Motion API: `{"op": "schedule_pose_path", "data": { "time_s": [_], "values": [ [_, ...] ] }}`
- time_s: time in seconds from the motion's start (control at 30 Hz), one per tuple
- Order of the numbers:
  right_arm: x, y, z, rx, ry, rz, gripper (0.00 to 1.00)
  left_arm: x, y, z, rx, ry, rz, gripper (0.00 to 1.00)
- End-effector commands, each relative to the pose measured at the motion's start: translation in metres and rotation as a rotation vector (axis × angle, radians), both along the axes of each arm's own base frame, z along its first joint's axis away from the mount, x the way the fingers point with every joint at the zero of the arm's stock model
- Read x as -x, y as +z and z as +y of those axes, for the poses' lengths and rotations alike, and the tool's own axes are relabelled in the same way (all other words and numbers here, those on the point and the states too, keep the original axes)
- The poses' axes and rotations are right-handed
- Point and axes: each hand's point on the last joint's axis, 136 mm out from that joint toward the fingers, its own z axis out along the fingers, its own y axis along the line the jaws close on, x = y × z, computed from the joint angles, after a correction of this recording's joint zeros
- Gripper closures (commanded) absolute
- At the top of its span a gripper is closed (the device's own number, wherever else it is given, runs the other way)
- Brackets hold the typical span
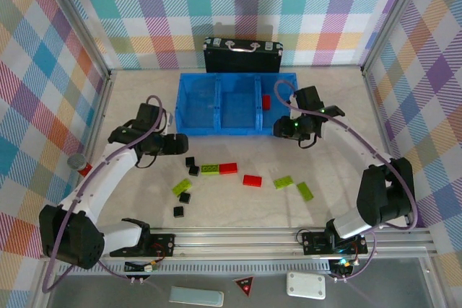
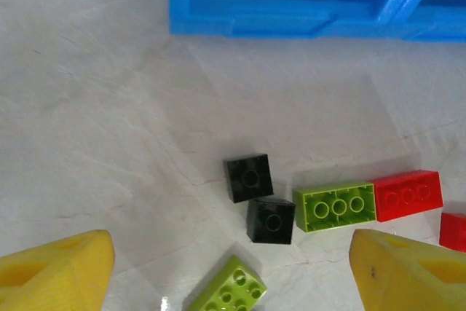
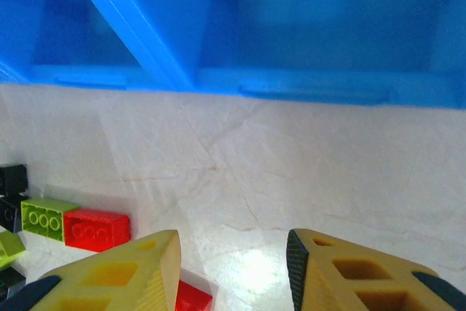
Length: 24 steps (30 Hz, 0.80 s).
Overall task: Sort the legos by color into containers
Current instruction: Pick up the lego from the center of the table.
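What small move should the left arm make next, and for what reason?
Probably lower the left claw onto the nearer black brick. The claw hangs open above the table, empty, and that brick lies between its fingers, a little off the middle, touching a second black brick.

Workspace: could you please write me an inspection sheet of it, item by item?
Surface: pale marbled tabletop, no spills seen.
Job's things: bright-blue three-compartment plastic tray holds one red plastic brick, right compartment; about ten loose red, lime-green and black bricks in front.
Clutter: black case with metal handles behind tray.
Hands: left hand open, empty; right hand open, empty.
Cables: purple cables loop along both arms.
Surroundings: pastel checked walls.
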Motion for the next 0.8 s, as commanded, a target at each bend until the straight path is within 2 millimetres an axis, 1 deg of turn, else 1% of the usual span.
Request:
{"op": "schedule_pose_path", "data": {
  "time_s": [0.0,0.1,0.2,0.37,0.53,0.67,0.77],
  "values": [
    [0.009,0.002,0.001,-0.017,-0.015,0.001,0.55,0.0,-0.014,-0.012,-0.015,0.05,0.044,0.16],
    [0.016,-0.003,0.001,-0.02,-0.011,0.02,0.55,0.002,-0.029,-0.024,-0.017,0.033,0.08,0.15],
    [0.024,-0.007,-0.002,-0.003,-0.006,0.037,0.54,0.003,-0.043,-0.024,-0.035,0.058,0.118,0.16],
    [0.035,-0.012,-0.004,-0.001,-0.002,0.052,0.54,0.0,-0.064,-0.024,-0.056,0.082,0.173,0.2],
    [0.038,-0.019,-0.004,-0.003,-0.011,0.069,0.53,-0.005,-0.084,-0.024,-0.086,0.106,0.221,0.27],
    [0.038,-0.021,-0.003,0.003,-0.01,0.072,0.53,-0.009,-0.094,-0.025,-0.09,0.126,0.24,0.32],
    [0.038,-0.021,-0.004,0.011,-0.011,0.071,0.53,-0.01,-0.101,-0.027,-0.087,0.132,0.256,0.37]
  ]
}}
